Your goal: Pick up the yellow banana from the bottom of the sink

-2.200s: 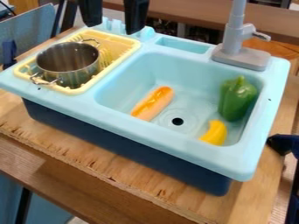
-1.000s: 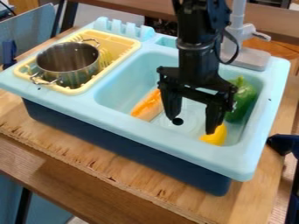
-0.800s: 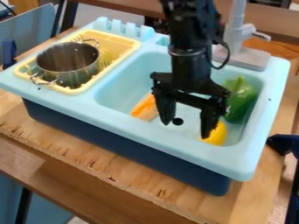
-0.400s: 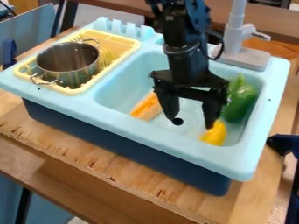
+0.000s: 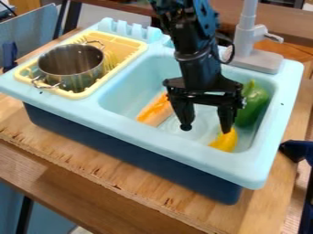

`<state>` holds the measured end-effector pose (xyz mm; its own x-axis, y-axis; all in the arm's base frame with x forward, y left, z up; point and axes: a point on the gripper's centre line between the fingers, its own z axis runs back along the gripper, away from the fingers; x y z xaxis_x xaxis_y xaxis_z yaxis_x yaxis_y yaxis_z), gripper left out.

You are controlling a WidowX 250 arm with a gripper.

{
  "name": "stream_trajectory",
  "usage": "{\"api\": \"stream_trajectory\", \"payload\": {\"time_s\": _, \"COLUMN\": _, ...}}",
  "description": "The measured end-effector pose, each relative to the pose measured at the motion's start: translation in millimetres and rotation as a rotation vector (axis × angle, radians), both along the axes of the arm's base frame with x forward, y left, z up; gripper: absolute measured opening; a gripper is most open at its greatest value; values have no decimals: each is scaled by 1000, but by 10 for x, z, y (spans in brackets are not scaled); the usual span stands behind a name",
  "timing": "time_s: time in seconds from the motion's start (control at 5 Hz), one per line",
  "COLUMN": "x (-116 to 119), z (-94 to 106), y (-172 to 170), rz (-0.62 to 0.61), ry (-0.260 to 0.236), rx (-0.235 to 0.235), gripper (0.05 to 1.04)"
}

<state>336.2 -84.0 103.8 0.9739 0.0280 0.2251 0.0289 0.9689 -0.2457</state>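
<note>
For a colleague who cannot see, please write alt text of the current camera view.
A black gripper hangs with jaws open over a toy sink containing a hot dog, green pepper and yellow toy food. At picture left, a metal pot stands in a yellow rack.
</note>
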Motion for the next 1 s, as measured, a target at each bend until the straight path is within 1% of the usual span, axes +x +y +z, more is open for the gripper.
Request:
{"api": "stream_trajectory", "payload": {"time_s": 0.2, "x": 26, "z": -89, "y": -68, "rz": -9, "ry": 21, "rx": -12, "gripper": 999}}
{"api": "stream_trajectory", "payload": {"time_s": 0.4, "x": 44, "z": -107, "y": -134, "rz": -6, "ry": 17, "rx": -36, "gripper": 999}}
{"api": "stream_trajectory", "payload": {"time_s": 0.6, "x": 41, "z": -176, "y": -230, "rz": -6, "ry": 30, "rx": -52, "gripper": 948}}
{"api": "stream_trajectory", "payload": {"time_s": 0.8, "x": 30, "z": -233, "y": -286, "rz": -9, "ry": 50, "rx": -70, "gripper": 673}}
{"api": "stream_trajectory", "payload": {"time_s": 1.0, "x": 32, "z": -230, "y": -293, "rz": -14, "ry": 47, "rx": -74, "gripper": 437}}
